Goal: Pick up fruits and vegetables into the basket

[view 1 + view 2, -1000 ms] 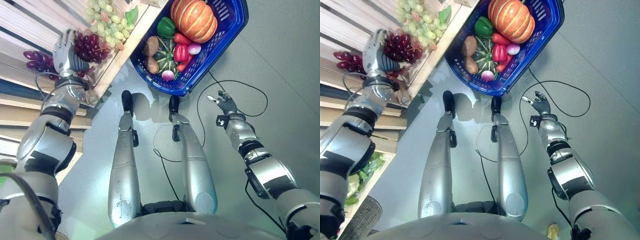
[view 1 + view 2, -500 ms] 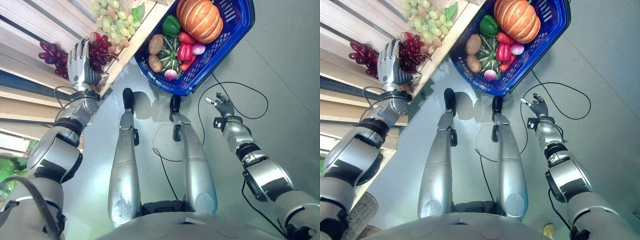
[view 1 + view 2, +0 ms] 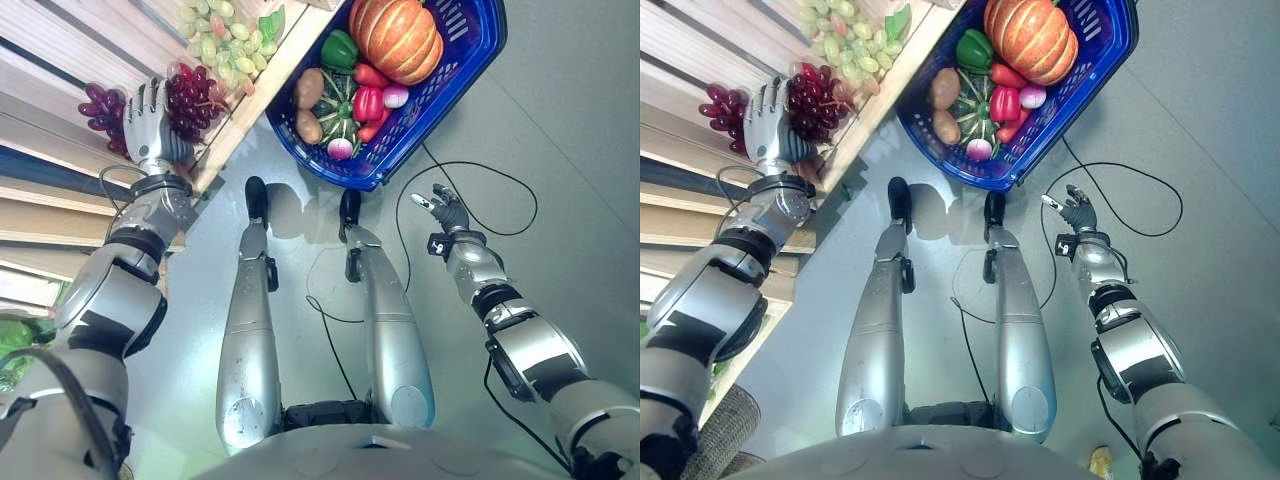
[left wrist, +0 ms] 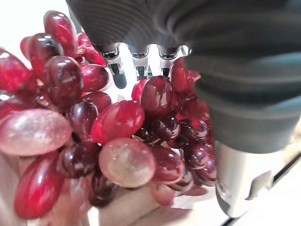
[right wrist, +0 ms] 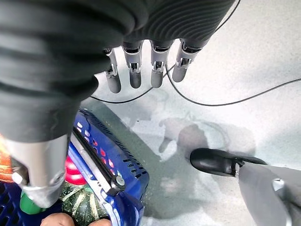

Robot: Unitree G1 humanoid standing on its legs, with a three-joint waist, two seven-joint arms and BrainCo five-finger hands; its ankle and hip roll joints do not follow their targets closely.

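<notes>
A bunch of red grapes [image 3: 193, 94] lies on the slatted wooden shelf [image 3: 256, 104] at the upper left. My left hand [image 3: 148, 122] rests right beside the bunch, fingers [image 4: 117, 75] straight and reaching past the berries [image 4: 117, 122], which lie against the palm. The blue basket [image 3: 400, 165] stands on the floor beside the shelf. It holds a pumpkin [image 3: 392, 38], a green pepper [image 3: 338, 50], red peppers [image 3: 366, 103], potatoes [image 3: 308, 90] and a striped squash. My right hand [image 3: 447, 211] hangs over the floor to the right of the basket, fingers [image 5: 135, 75] straight, holding nothing.
Purple grapes [image 3: 99, 104] lie just left of my left hand, and green grapes [image 3: 222, 45] lie further along the shelf. The basket's near rim and handle [image 5: 106, 176] are close to my right hand. Grey floor stretches to the right.
The whole picture has shifted a little, so the camera moved. My left hand has stayed beside the red grapes with straight fingers. The right hand holds the same pose.
</notes>
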